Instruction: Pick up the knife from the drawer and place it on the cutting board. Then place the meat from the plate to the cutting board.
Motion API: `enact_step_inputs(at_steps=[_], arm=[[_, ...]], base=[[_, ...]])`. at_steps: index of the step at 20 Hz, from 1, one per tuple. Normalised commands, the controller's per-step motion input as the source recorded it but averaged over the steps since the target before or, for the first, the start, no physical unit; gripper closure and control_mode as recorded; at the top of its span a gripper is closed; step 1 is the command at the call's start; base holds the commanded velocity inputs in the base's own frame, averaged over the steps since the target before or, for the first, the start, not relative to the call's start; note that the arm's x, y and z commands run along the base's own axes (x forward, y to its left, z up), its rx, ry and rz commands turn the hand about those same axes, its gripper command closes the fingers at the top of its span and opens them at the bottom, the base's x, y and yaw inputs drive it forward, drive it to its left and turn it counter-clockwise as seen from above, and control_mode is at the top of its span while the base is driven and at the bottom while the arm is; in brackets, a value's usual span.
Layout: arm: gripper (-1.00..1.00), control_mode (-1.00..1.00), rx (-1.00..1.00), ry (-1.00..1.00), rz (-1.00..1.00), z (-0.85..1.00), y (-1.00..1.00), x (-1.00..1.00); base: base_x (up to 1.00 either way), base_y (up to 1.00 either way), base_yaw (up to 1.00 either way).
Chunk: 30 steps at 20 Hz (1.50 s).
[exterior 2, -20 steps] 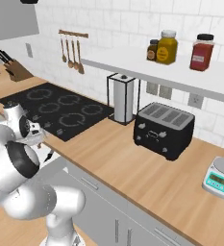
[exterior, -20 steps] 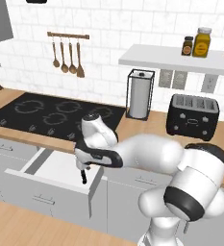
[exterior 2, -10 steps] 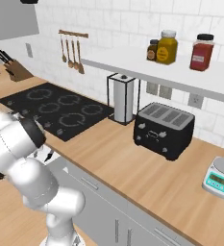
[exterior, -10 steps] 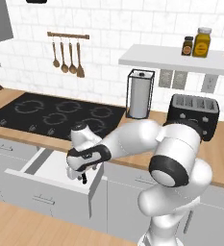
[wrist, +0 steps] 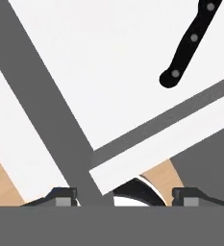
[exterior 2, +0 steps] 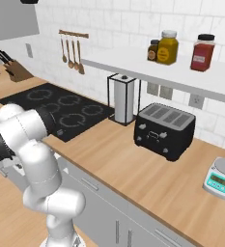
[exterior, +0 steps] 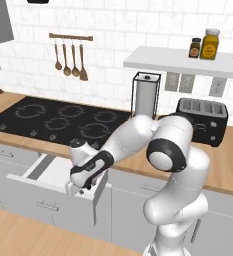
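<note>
The knife (wrist: 191,42) lies on the white floor of the open drawer (exterior: 48,175), and the hand view shows just its black riveted handle, the blade cut off at the top edge. The gripper (exterior: 79,186) hangs at the drawer's front right corner, its fingertips (wrist: 65,197) set wide apart and holding nothing. The right base view adds a toaster (exterior 2: 164,129) and a kitchen scale (exterior 2: 221,178) on the counter; the labels of the shelf jars (exterior 2: 167,47) are too small to read.

No readable text anywhere. Jar labels on shelf (exterior 2: 147,67) too blurred; scale (exterior 2: 221,179) display beside toaster (exterior 2: 164,130) illegible.
</note>
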Motion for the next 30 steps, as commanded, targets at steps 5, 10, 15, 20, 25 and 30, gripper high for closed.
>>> enact_step_inputs(at_steps=[5,10,15,20,25,30], arm=[[-1.00,-1.00,0.00,0.02,0.00,-0.38,0.28,-0.30],[-1.00,-1.00,0.06,0.11,0.00,-0.35,0.37,-0.81],[-1.00,-1.00,0.10,0.05,0.00,-0.24,0.49,-1.00],[-1.00,-1.00,0.04,-0.09,-0.02,0.17,0.19,-0.46],[-1.00,-1.00,0.00,-0.19,-0.10,0.50,0.01,0.77],[-1.00,-1.00,0.00,-0.02,-0.11,0.08,0.15,1.00]], base=[[0.00,0.00,0.00],[0.00,0.00,0.00],[0.00,0.00,0.00],[0.00,0.00,0.00],[0.00,0.00,0.00],[0.00,0.00,0.00]])
